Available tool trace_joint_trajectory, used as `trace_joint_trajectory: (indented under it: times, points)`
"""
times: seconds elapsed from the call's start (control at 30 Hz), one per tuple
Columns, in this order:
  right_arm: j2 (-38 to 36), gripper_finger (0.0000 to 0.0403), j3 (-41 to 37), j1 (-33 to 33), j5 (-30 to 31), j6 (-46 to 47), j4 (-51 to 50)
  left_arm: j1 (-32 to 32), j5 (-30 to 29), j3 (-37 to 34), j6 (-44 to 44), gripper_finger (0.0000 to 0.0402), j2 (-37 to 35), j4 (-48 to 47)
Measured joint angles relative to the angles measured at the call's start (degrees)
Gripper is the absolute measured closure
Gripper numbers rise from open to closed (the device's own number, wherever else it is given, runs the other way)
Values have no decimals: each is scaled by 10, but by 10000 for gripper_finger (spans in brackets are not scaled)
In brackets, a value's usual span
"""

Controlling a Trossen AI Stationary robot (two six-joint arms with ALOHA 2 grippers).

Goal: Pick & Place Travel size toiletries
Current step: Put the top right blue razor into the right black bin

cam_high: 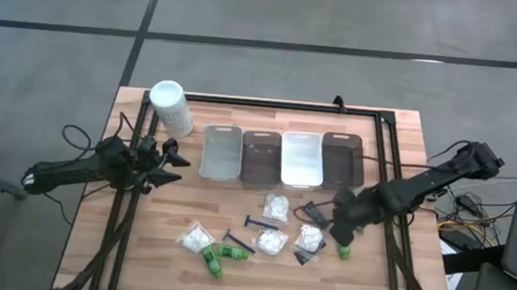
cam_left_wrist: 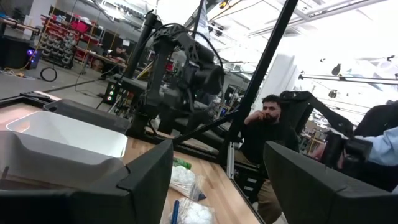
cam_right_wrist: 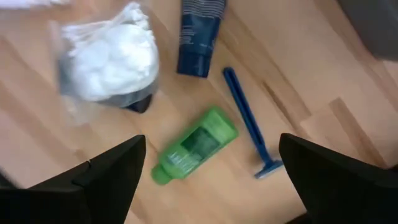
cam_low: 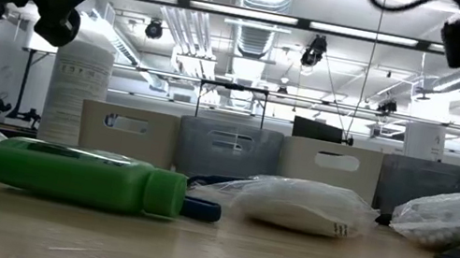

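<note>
The toiletries lie loose on the near half of the table. They include clear packets of white puffs [cam_high: 277, 206] [cam_high: 197, 240], green bottles [cam_high: 214, 258] [cam_high: 344, 253], a blue razor [cam_high: 256, 223] and small flat black pieces [cam_high: 314, 211]. My right gripper [cam_high: 340, 232] hovers open over the right-hand group. In its wrist view, its fingers [cam_right_wrist: 211, 140] stand either side of a lying green bottle [cam_right_wrist: 196, 144], with a razor [cam_right_wrist: 249, 124] and a puff packet [cam_right_wrist: 109, 62] beside it. My left gripper [cam_high: 177, 168] waits open near the table's left side.
Several grey and brown trays [cam_high: 281, 156] stand in a row across the table's middle. A tall white container [cam_high: 170, 106] stands at the far left. A black frame rail [cam_high: 387, 175] runs around the work area. A person [cam_left_wrist: 264, 134] sits beyond the table's right side.
</note>
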Motion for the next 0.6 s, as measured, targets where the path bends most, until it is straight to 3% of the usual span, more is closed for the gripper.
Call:
trace_joint_trajectory:
  times: [0.2,0.43,0.6]
  points:
    - [60,39,0,0,37,-35,-2,0,0,0,0,145,0,0]
    - [123,39,-9,-1,37,-89,2,0,0,0,0,145,0,0]
    - [157,39,-19,-4,18,-79,3,0,0,0,0,145,0,0]
